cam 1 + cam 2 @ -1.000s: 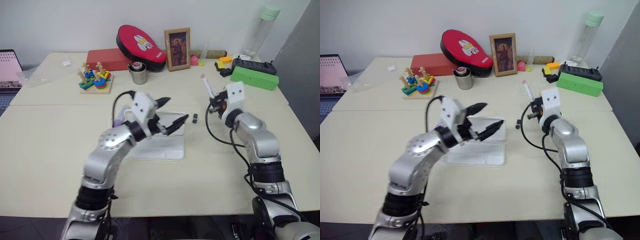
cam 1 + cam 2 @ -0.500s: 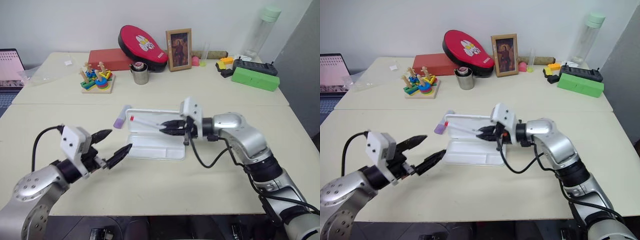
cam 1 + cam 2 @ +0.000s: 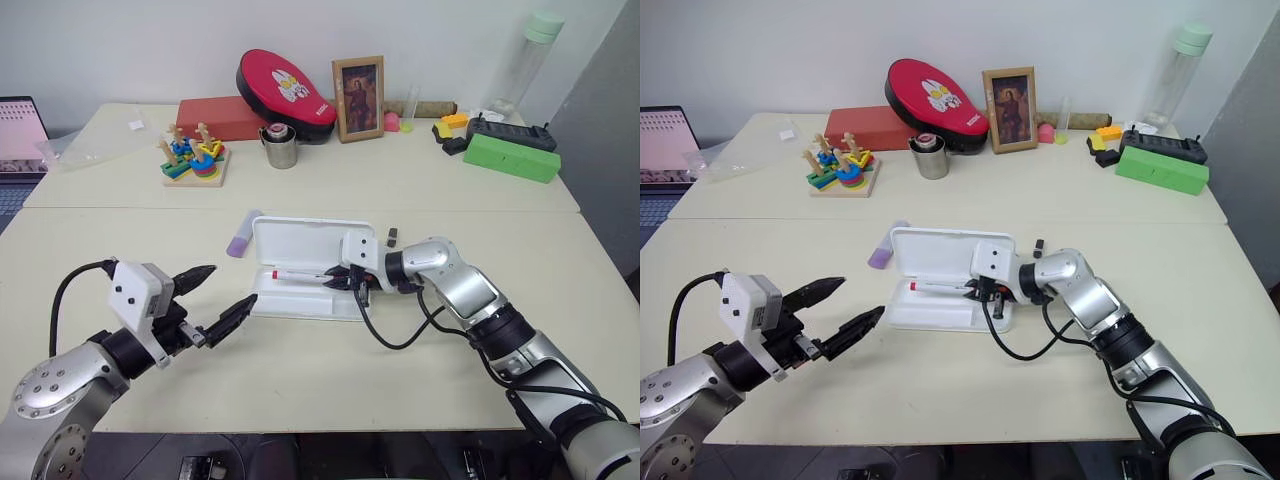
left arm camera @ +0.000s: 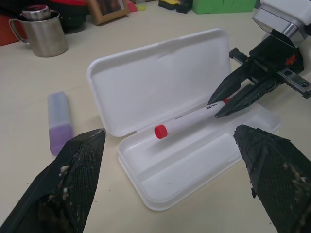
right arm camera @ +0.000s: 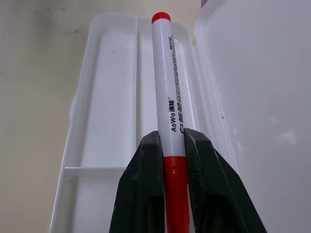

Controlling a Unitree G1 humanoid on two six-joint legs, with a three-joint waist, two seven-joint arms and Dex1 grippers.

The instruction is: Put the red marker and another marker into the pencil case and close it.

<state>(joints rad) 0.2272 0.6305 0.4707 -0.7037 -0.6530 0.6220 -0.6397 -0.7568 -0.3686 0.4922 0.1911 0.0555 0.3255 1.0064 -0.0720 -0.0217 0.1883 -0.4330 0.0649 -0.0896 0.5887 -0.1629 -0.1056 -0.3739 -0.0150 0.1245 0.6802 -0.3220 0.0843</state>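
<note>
The pencil case (image 3: 306, 241) lies open mid-table, lid tilted up behind its shallow tray (image 4: 182, 177). My right gripper (image 3: 340, 278) reaches in from the case's right end and is shut on the red marker (image 5: 167, 87) by its red tail. The marker (image 4: 189, 119) lies about level over the tray along the hinge side; I cannot tell whether it touches the tray. Another marker, the short lilac one (image 3: 240, 233), lies on the table just left of the lid. My left gripper (image 3: 228, 285) hovers open near the case's front left corner, holding nothing.
A small black piece (image 3: 391, 235) lies right of the case. Along the back stand a stacking toy (image 3: 190, 158), a metal cup (image 3: 279, 148), a red box (image 3: 212, 115), a photo frame (image 3: 357, 97), a green box (image 3: 510, 157) and a bottle (image 3: 525, 60).
My left arm has drawn back from over the case to the near left. My right gripper swung the marker from upright at the right down to level over the tray.
</note>
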